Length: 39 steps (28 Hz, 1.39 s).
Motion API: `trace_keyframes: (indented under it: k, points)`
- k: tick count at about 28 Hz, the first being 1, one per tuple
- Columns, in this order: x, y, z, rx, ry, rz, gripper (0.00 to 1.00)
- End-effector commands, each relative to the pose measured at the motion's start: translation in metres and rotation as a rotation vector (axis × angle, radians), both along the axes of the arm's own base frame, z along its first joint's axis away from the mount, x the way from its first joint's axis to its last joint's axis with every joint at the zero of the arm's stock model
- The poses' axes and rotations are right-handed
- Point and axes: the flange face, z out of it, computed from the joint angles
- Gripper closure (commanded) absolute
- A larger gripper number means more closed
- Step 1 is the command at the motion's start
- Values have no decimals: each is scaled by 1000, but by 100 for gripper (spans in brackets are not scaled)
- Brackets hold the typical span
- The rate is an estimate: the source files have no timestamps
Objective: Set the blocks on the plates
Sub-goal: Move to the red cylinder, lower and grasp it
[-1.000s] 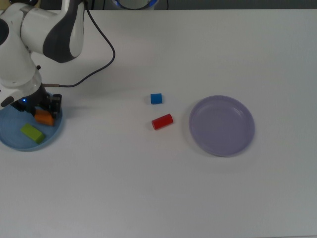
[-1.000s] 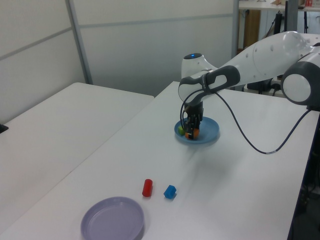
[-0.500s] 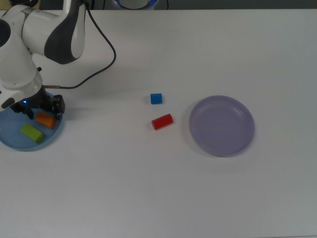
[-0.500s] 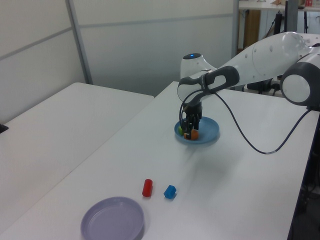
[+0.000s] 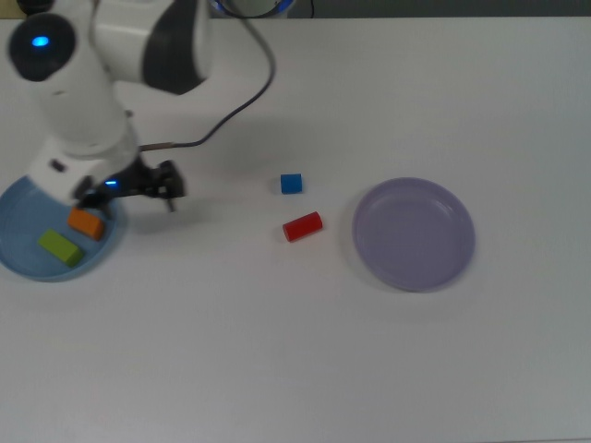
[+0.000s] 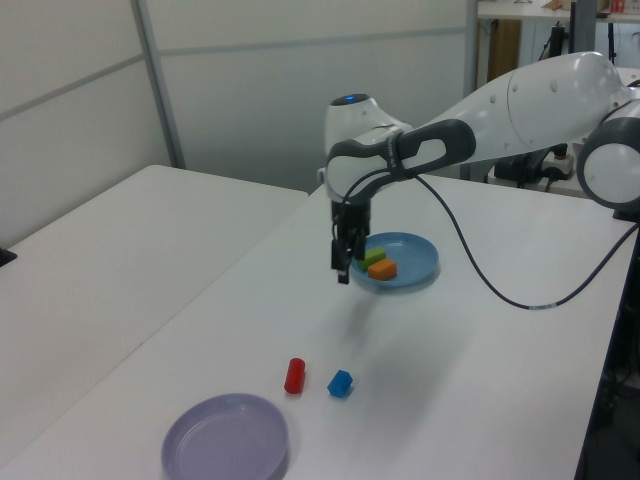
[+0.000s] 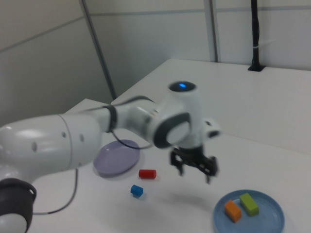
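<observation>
- Green block [image 5: 59, 246] and orange block [image 5: 86, 222] lie on the blue plate [image 5: 18, 268].
- Tool [image 7: 195, 168] hangs open and empty above the tabletop [image 5: 277, 351].
- Next, probably: grip the red block [image 5: 302, 226] or blue cube [image 5: 291, 184] for the purple plate [image 5: 414, 233].

We find no text, label, brand, number or sign that we can read in any of the three views.
</observation>
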Motion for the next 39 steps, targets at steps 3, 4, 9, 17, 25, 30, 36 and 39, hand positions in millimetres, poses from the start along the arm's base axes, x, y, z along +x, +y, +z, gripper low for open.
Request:
trace_keyframes:
  k: [3,4,9,17,25,30,36,39]
  points:
    - [-3,115,5,16,55,163,0]
    - [-4,124,3,15,59,171,0]
    - [-3,169,-10,2,68,216,0]
    - [5,202,-51,-92,57,240,0]
    - [8,218,-69,-125,39,268,0]
    - [7,215,-60,-126,33,274,0]
    - [8,216,-58,-124,26,272,0]
    - [8,217,-62,-123,28,274,2]
